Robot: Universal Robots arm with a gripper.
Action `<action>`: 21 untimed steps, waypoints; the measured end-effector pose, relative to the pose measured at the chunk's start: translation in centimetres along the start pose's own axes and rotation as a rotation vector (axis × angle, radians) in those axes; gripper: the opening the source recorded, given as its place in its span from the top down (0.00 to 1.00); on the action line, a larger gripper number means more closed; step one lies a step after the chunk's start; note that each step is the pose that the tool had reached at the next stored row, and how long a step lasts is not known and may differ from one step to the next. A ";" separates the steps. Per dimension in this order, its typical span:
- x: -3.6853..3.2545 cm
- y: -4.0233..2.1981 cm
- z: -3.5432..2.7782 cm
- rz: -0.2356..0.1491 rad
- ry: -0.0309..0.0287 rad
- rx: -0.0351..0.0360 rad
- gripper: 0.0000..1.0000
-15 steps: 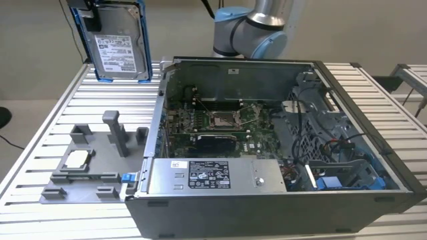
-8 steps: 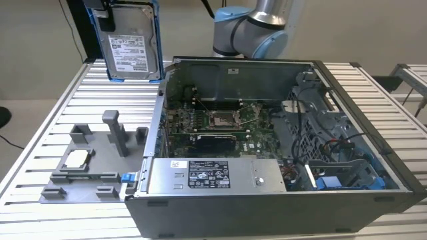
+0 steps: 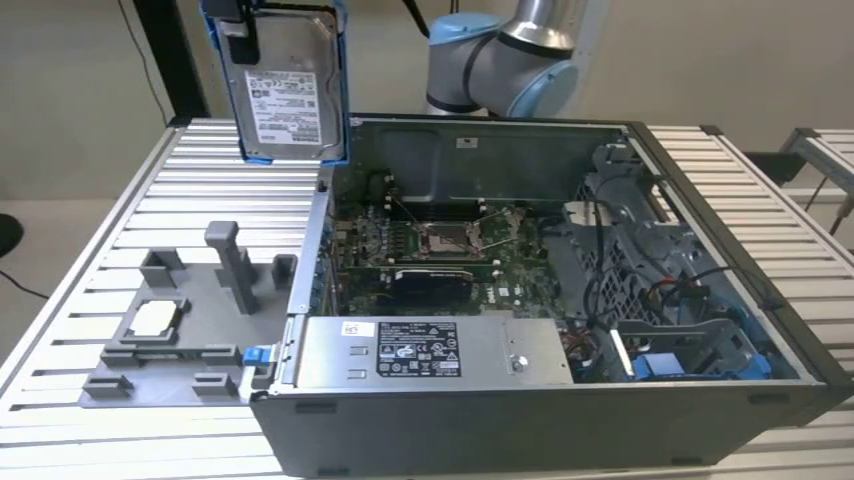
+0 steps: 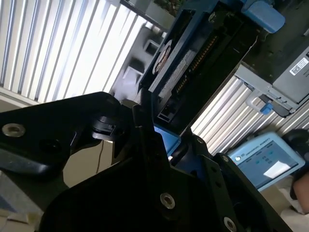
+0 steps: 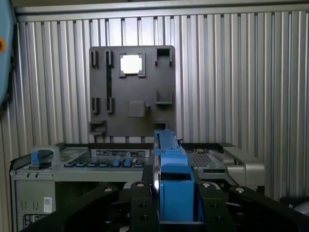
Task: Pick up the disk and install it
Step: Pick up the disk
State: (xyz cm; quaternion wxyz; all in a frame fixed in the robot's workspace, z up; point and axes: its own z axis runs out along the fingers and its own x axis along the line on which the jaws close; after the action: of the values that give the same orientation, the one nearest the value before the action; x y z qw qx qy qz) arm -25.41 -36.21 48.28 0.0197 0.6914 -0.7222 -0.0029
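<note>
Blue-framed disk (image 3: 284, 95) hangs upright in the air over slatted table (image 3: 160, 190), label facing the exterior view, near far corner of open computer case (image 3: 441, 430) at the exterior view's left. Gripper (image 3: 238, 30) clamped on its upper end; in the first wrist view fingers (image 5: 140, 200) flank the blue bracket. Grey tray (image 3: 180, 350) lies well apart below

a beige wall (image 3: 80, 60) is standing behind the slatted aluminium table (image 3: 160, 200) — pale floor (image 3: 47, 250) is showing at the exterior view's left, a second slatted table (image 3: 821, 150) sitting at its right.
</note>
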 end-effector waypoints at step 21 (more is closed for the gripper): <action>-0.28 -6.57 -0.21 0.000 0.0000 0.0000 1.00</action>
State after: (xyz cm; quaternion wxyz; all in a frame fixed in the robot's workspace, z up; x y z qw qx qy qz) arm -18.83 -36.22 48.28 0.0197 0.6914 -0.7222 -0.0029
